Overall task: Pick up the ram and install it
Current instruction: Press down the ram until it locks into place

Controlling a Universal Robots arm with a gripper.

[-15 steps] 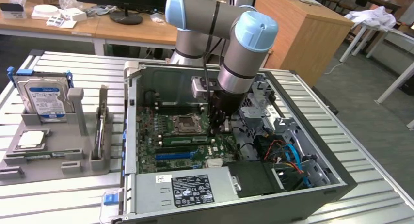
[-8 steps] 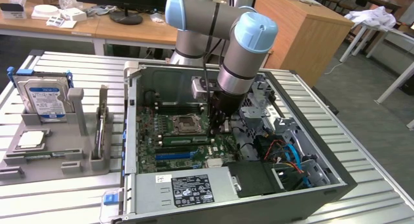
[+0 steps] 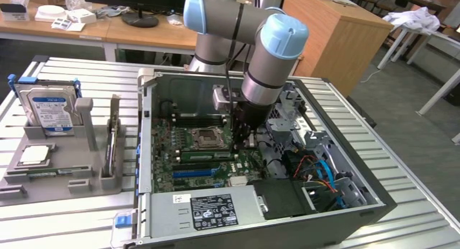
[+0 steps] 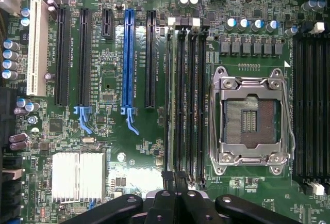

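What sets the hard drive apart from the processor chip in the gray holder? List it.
The hard drive stands upright in its slot, while the processor chip lies flat. The hard drive is clearly the larger of the two, and the processor chip is a small square. The hard drive carries a blue-white label, but the processor chip shows plain silver. Both sit in the gray holder, on the exterior view's left of the computer case.

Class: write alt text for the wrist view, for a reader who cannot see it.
The gripper, shut, hangs over one end of four black memory slots on a green motherboard. An open, empty processor socket lies beside those slots, with black and blue expansion slots on their other side.
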